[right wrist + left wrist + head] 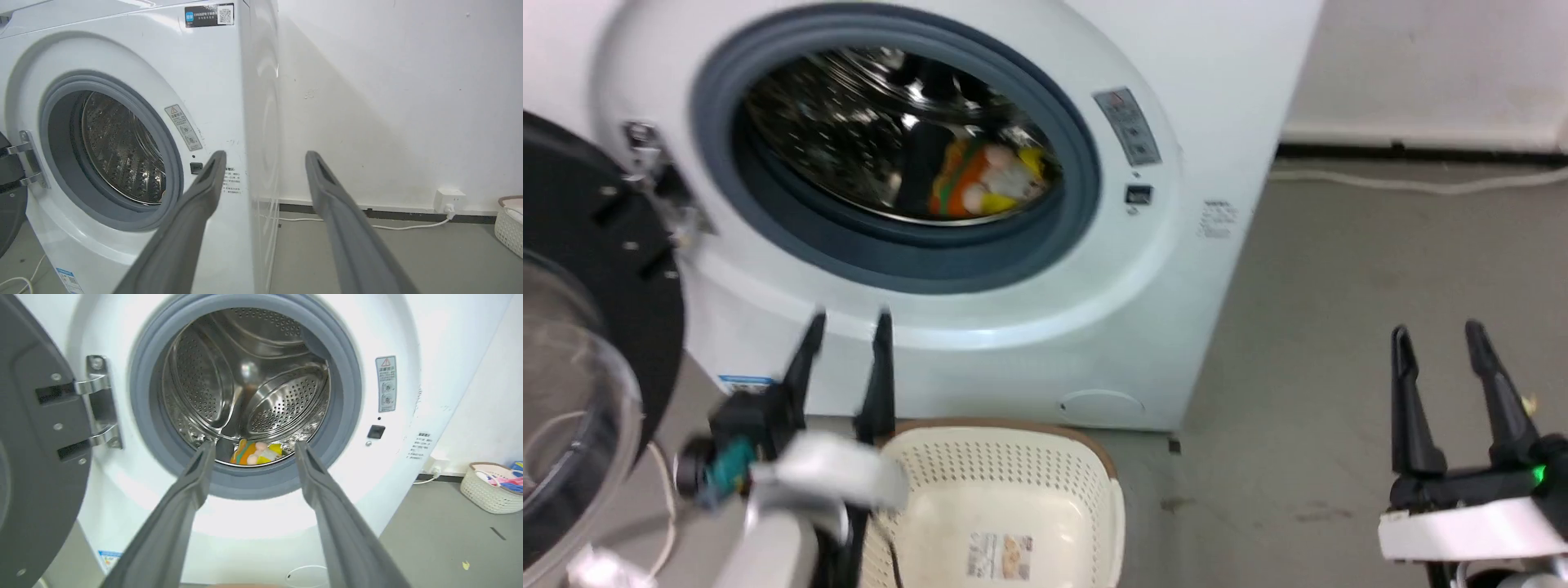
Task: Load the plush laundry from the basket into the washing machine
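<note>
The plush laundry (984,180) lies inside the washing machine (1217,122), low in the drum (245,375), just behind its front lip. Judge it light, soft and compressible. It should deform under a pinch, is unlikely to slip on the fingers, and is not fragile. If you need to take hold of it, pinch the orange, green-striped body across its middle. The string loop cannot be made out.

The drum is polished perforated steel with raised ribs. A smooth grey rubber gasket (890,261) rings the opening. The round black-framed glass door (588,327) stands swung open at the cabinet's left.

The basket (1013,426) is cream perforated plastic with a brown rim and rounded corners. It sits on the floor (1339,286) at the machine's foot, with a sticker (1001,557) on its bottom.

The left tool (850,317) hangs above the basket's rear left corner, fingers apart, holding nothing. The right tool (1436,328) hangs over the floor, well apart to the right, fingers apart, holding nothing. Judge the loading step complete.
</note>
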Robot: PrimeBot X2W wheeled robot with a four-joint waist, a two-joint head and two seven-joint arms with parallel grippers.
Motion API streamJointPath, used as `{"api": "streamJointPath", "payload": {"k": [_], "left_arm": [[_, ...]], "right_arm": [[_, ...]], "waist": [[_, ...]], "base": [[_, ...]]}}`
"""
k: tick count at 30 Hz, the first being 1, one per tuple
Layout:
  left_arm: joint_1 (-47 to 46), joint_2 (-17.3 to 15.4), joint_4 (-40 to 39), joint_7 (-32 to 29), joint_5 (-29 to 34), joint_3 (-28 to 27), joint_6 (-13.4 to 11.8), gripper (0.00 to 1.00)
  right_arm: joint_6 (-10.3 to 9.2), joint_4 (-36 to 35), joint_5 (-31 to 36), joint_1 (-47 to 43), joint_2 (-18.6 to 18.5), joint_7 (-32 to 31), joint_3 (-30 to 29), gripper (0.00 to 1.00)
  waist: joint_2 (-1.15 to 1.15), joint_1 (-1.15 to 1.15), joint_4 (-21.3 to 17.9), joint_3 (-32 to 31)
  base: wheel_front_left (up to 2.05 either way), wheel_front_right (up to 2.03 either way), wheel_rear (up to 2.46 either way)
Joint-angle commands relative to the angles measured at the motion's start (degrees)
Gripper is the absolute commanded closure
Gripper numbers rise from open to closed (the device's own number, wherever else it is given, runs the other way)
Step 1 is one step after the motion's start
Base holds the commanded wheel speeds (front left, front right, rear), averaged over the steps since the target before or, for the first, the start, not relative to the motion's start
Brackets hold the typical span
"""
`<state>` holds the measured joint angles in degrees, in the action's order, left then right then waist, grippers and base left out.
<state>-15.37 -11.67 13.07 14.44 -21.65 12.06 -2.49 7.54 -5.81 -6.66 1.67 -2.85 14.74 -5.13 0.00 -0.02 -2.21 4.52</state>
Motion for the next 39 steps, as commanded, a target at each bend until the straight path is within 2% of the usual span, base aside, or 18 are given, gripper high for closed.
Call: {"api": "streamJointPath", "payload": {"k": [1, 5, 8, 15, 24, 25, 39], "left_arm": [[3.32, 0.39, -2.39, 0.33, 0.71, 0.03, -1.41, 0.0], [9.95, 0.08, -6.88, 0.43, 3.17, 0.53, -4.2, 0.0], [13.41, -0.3, -8.06, 0.46, 4.95, 1.31, -5.4, 0.0], [16.1, -1.24, -7.38, 0.52, 8.11, 3.48, -5.86, 0.0], [15.55, -1.11, -7.1, 0.54, 8.99, 3.25, -5.55, 0.0], [15.51, -0.94, -7.16, 0.22, 8.65, 3.42, -5.54, 1.0], [15.48, 0.01, -7.66, -1.21, 9.74, 2.02, -4.8, 1.0]], "right_arm": [[-0.05, 0.42, -0.41, -1.36, -0.03, 0.26, 0.17, 0.0], [-0.05, 1.31, -1.34, -3.18, -0.03, 0.26, 0.26, 0.0], [-0.05, 2.32, -1.7, -4.66, -0.03, 0.26, 0.79, 0.0], [-0.05, 4.75, -1.37, -6.91, -0.03, 0.26, 1.65, 0.0], [-0.05, 7.07, -1.46, -7.29, -0.03, 0.26, 1.77, 0.0], [-0.01, 7.03, -1.39, -6.74, 0.0, -0.01, 1.74, 1.0], [0.0, 6.91, -0.64, -6.26, 0.01, -1.4, 2.05, 1.0]], "waist": [[0.0, 0.02, 1.94, -2.38], [0.0, 0.02, 2.06, -3.44], [0.0, 0.02, 2.14, -4.15], [0.0, 0.02, 2.24, -4.65], [0.0, 0.02, 2.39, -4.32], [0.0, 0.02, 2.38, -4.31], [0.0, 0.02, 2.37, -4.33]], "base": [[0.0, 0.0, 0.0], [0.0, 0.0, 0.0], [0.0, 0.0, 0.0], [0.0, 0.0, 0.0], [0.0, 0.0, 0.0], [0.0, 0.0, 0.0], [0.0, 0.0, 0.0]]}}
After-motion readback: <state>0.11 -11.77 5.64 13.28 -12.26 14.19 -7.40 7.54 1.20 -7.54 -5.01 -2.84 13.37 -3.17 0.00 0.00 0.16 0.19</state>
